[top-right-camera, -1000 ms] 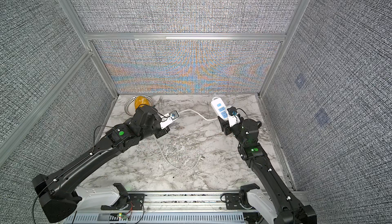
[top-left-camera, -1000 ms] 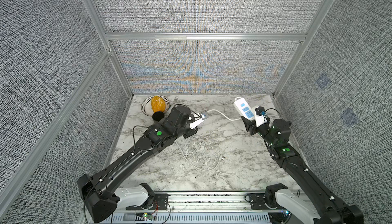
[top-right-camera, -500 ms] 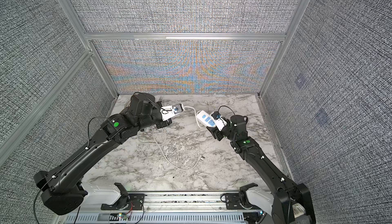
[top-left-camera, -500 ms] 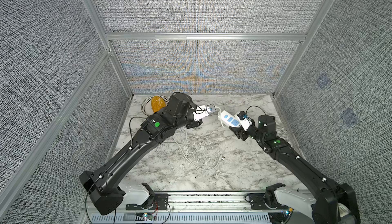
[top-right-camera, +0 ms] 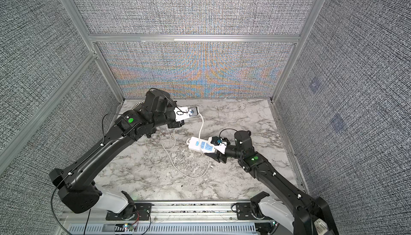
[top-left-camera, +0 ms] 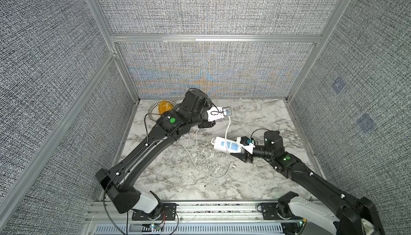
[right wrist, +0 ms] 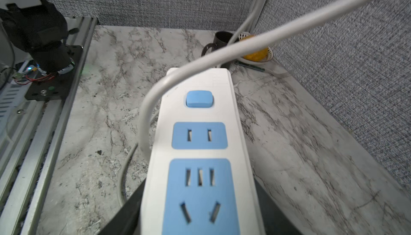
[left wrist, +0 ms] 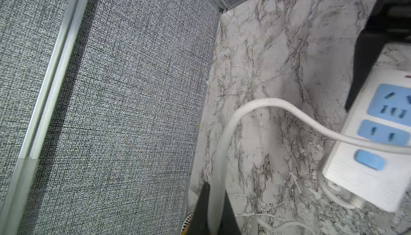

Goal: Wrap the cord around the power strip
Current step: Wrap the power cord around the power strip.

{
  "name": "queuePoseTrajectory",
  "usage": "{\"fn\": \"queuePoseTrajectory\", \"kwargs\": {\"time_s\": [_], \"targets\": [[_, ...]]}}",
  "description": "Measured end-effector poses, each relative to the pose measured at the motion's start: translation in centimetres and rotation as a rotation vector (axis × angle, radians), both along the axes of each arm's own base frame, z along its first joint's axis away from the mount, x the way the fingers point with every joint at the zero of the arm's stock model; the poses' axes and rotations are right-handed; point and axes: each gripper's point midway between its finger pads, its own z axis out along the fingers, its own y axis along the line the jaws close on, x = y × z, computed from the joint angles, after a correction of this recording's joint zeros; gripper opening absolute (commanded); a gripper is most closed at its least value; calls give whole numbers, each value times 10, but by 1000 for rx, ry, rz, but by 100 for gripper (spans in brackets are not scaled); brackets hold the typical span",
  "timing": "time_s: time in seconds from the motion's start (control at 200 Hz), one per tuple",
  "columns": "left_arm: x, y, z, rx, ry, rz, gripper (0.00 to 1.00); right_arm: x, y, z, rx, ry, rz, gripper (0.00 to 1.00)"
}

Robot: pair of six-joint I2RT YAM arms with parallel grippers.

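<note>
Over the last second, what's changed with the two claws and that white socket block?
The right claw swung the power strip from the back right toward the table's middle, turning it crosswise. The left claw rose with the cord, which now lies across the strip's face. Both claws kept their grips; the plug and bowl did not move.

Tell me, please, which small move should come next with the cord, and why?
Probably the left gripper should carry the cord down over the edge of the power strip and under it. One strand crosses the strip's face, the right gripper holds the strip, and no full turn shows yet.
</note>
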Motion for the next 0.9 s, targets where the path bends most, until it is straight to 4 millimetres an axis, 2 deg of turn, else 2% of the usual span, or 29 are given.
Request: {"fn": "queuePoseTrajectory", "kwargs": {"time_s": [0.155, 0.4, 0.646, 0.901], "targets": [[11, -8, -17, -30, 77, -11, 0, -24, 1, 34, 138, -113, 59, 0], [5, -32, -40, -125, 216, -68, 0, -44, -6, 94, 353, -261, 72, 0], [-9, -43, -60, -203, 341, -93, 0, -44, -23, 119, 530, -352, -25, 0], [-31, -52, -77, -290, 494, -133, 0, -25, -59, 154, 712, -474, -259, 0]]}}
